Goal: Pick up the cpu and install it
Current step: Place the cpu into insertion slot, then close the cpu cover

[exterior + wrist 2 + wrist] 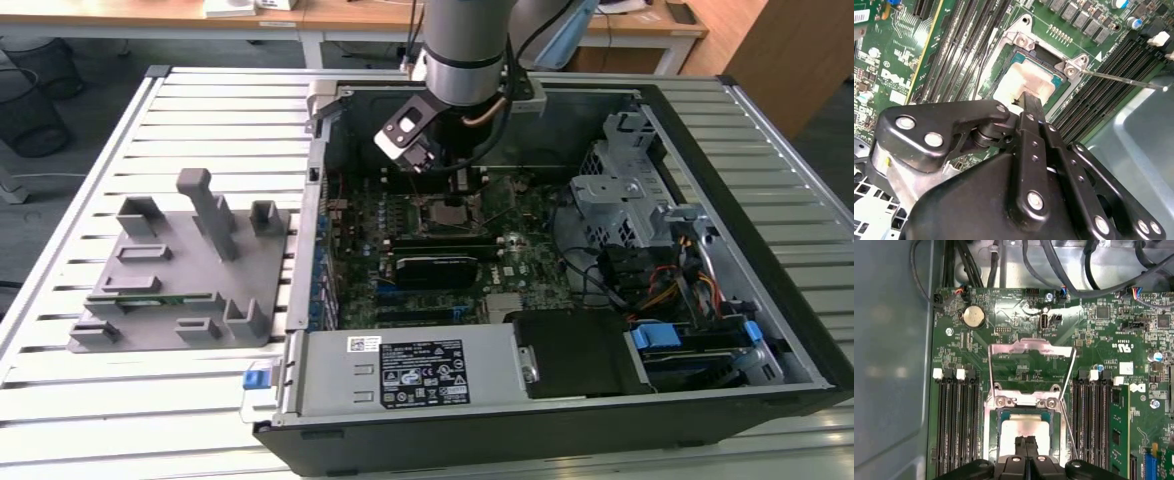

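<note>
cpu (1026, 426): found seated flat in the black socket frame (995, 437) on the motherboard (1004, 315), silvery top up. Confirmed in the second wrist view: cpu (1016, 80) square in the socket, pale rim around it, no tilt seen. Saw it directly under the tool (1025, 441), tips over the metal top. Could not tell whether tips touched the top or hung just clear. Saw tool fingers (1032, 107) pressed together, nothing clamped between them. Noted load plate (1031, 346) swung up off the socket, not covering the chip. Noted wire lever (1119, 79) unlatched, sticking out from a socket corner across the memory slots (1099, 100). Saw slot banks on both sides of the socket in the first wrist view. In the exterior view, saw the tool (461, 185) reaching down into the open case (561, 440), over the board's socket area. Saw case resting on the slatted table (200, 110). Spotted grey holder (180, 265) on the table beside the case, at the exterior view's left, well apart from the tool, green memory strip (147, 298) lying in it.
</note>
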`<control>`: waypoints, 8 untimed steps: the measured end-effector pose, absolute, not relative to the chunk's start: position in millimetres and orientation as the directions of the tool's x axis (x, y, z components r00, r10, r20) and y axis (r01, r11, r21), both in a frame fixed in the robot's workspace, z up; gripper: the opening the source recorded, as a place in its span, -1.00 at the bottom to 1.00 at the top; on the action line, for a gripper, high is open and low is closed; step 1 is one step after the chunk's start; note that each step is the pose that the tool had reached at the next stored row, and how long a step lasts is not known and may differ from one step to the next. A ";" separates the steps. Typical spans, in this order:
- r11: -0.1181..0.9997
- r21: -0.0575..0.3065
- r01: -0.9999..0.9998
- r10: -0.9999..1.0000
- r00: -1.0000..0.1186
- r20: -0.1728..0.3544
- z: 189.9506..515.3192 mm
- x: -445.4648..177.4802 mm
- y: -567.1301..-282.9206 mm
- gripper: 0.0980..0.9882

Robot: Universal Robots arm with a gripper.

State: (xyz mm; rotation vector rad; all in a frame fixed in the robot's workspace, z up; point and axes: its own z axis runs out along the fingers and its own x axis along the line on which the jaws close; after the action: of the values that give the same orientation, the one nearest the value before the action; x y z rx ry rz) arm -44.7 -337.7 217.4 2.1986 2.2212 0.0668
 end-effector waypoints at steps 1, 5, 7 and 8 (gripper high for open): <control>0.010 0.041 0.999 1.000 -0.011 0.019 217.4 -43.9 -337.7 -0.98; 0.010 0.041 0.999 1.000 -0.010 0.019 218.9 -43.3 -337.7 -0.98; 0.010 0.041 0.999 1.000 -0.011 0.019 221.5 -43.3 -337.7 -0.98; 0.010 0.041 0.999 1.000 -0.011 0.019 223.1 -43.2 -337.7 -0.98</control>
State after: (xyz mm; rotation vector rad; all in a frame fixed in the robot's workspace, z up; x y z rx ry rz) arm -43.2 -337.7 223.1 2.1987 2.2213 0.0666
